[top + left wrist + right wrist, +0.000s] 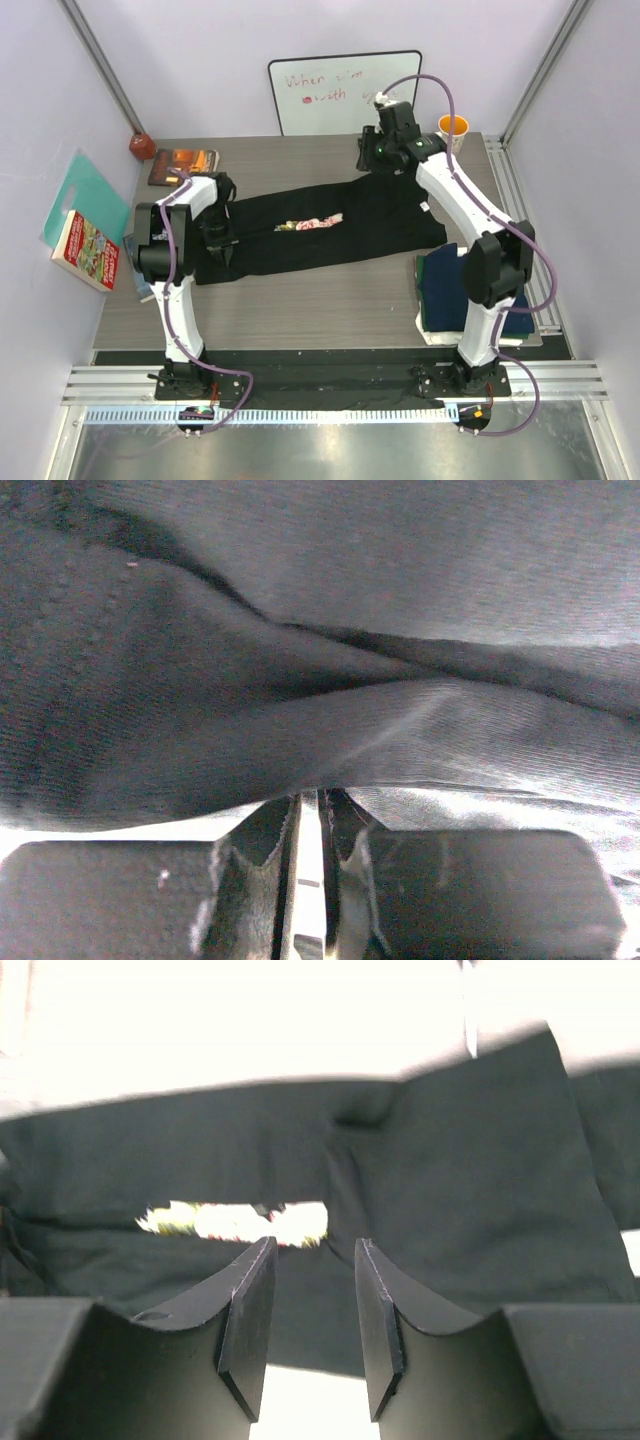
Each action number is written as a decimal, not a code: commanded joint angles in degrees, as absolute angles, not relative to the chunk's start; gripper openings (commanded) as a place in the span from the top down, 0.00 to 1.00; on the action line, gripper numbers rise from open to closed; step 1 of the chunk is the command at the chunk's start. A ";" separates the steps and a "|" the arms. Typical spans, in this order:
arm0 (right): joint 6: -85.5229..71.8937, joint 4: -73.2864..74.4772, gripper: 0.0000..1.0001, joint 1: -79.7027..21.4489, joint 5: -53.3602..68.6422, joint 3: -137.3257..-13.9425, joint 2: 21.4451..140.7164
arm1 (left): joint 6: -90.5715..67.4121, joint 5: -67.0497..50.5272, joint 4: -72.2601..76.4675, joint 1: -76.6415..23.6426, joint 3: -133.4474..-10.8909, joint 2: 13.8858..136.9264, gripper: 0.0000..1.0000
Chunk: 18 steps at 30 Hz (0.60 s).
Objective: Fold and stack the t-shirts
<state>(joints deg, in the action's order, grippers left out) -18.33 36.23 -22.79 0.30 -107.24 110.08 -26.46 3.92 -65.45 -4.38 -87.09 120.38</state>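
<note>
A black t-shirt with a pink-and-white print lies folded lengthwise in a long band across the table. At its left end, my left gripper is shut on the cloth; in the left wrist view the black t-shirt bunches over the closed left gripper. My right gripper hovers over the shirt's back edge, right of the middle. In the right wrist view the right gripper is open with nothing between its fingers, and the black t-shirt lies below. A folded navy t-shirt sits on a white one at the right, partly hidden by the right arm.
A whiteboard leans on the back wall, with an orange cup to its right. A book and a red object lie at the back left. Another book and a teal board stand off the table's left edge.
</note>
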 commanded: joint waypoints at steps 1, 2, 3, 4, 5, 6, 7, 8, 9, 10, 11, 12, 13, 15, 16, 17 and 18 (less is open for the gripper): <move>-18.89 39.55 0.58 -22.76 -2.73 -98.02 107.15 | -25.93 1.93 -64.25 -5.71 -86.75 119.89 0.89; -18.98 39.72 0.58 -22.76 -2.46 -94.95 106.70 | -25.93 1.93 -64.25 -5.89 -86.84 119.45 0.89; -19.51 39.64 0.58 -22.76 -2.55 -93.53 106.35 | -25.93 2.02 -64.07 -5.89 -86.75 119.27 0.89; -19.77 39.64 0.58 -22.76 -2.98 -92.12 106.17 | -26.10 2.02 -63.90 -5.89 -86.84 119.09 0.89; -19.86 39.64 0.58 -22.76 -2.99 -90.37 106.35 | -26.02 2.28 -63.90 -5.89 -86.84 119.00 0.89; -19.95 39.73 0.58 -22.68 -2.99 -89.57 106.43 | -26.02 2.46 -63.98 -5.89 -86.84 118.92 0.89; -20.13 39.64 0.58 -22.76 -2.99 -88.86 106.78 | -26.19 2.63 -64.07 -5.89 -86.75 118.92 0.89; -20.39 39.90 0.58 -22.76 -3.42 -88.16 107.74 | -26.19 3.07 -64.16 -5.89 -86.57 118.74 0.89; -20.22 40.34 0.58 -22.76 -3.78 -87.98 108.19 | -26.19 3.34 -64.16 -5.89 -86.40 118.48 0.89; -20.48 40.60 0.58 -22.76 -4.04 -87.80 108.89 | -26.28 3.43 -64.07 -5.80 -85.96 118.22 0.89; -20.57 40.95 0.59 -22.76 -4.74 -87.45 109.33 | -26.37 3.51 -64.07 -5.80 -85.61 118.04 0.89; -20.65 41.13 0.60 -22.76 -4.83 -87.36 110.64 | -26.37 3.60 -64.07 -5.89 -85.34 117.52 0.89; -20.65 41.48 0.61 -22.76 -4.75 -87.36 111.26 | -26.37 3.60 -64.16 -5.89 -84.56 117.16 0.90; -20.39 42.62 0.65 -22.76 -4.57 -87.89 113.89 | -26.46 4.04 -64.16 -5.89 -83.59 116.55 0.90; -20.39 43.32 0.66 -22.76 -4.48 -88.24 114.78 | -26.46 4.30 -64.16 -5.89 -82.63 115.93 0.90; -19.87 44.11 0.68 -22.76 -4.40 -88.94 115.74 | -26.46 4.48 -64.51 -5.89 -82.27 115.67 0.90; -19.52 44.21 0.68 -22.76 -4.22 -89.12 116.88 | -26.37 4.57 -64.69 -5.89 -81.83 115.40 0.90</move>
